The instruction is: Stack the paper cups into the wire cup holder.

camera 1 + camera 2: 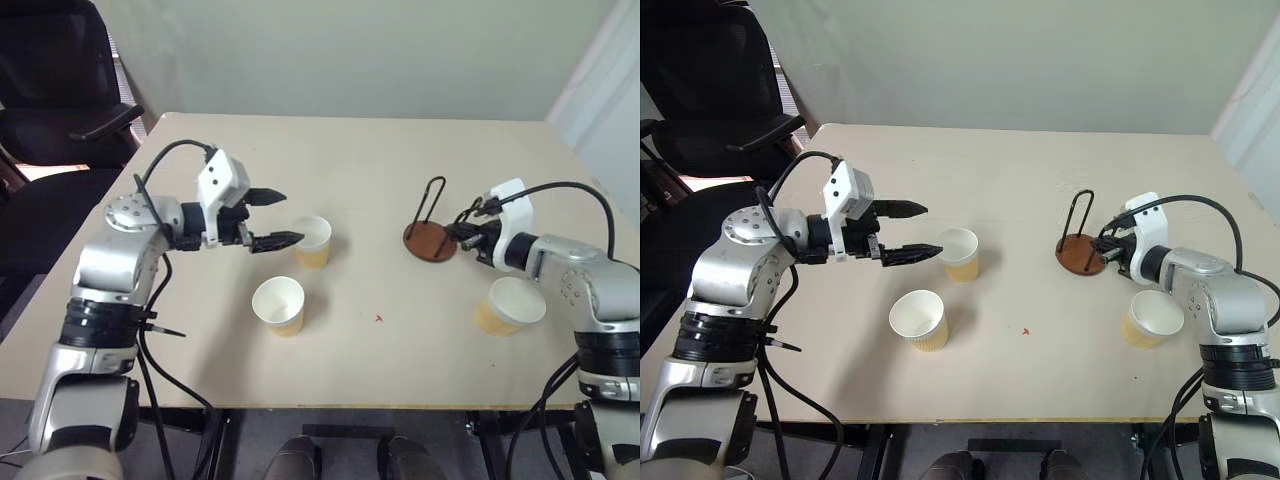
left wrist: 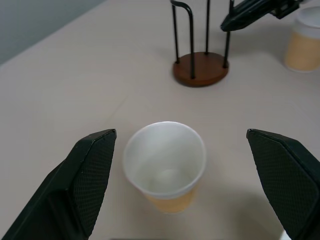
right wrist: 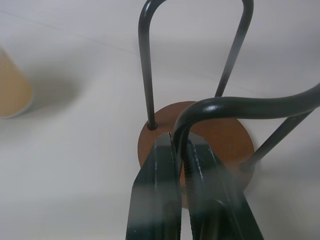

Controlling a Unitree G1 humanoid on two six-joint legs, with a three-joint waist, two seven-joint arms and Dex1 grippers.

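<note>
The wire cup holder [image 1: 430, 232] stands upright on the pale surface [image 1: 380, 150], over on the right side. It has a round brown bottom and thin black wire loops that stick up. No cup is in it.

The right claw [image 3: 181, 145] is squeezed tight on one of the wire loops, high up near the top bend. Its two black fingers [image 3: 155, 200] press on the wire from both sides.

Three paper cups sit on the surface, all standing up with their open tops facing up. One cup [image 1: 313, 241] is near the middle, well apart from the holder. The left claw [image 1: 282, 218] is spread wide open, with this cup still beyond its fingertips. The fingers are not touching the cup, and the claw holds nothing.

A second cup [image 1: 279, 305] stands just in front of the first one, closer to the robot. The third cup [image 1: 511, 306] is on the right, close to the right arm and nearer the robot than the holder.

A black chair [image 1: 55, 90] stands past the far left corner of the surface.
</note>
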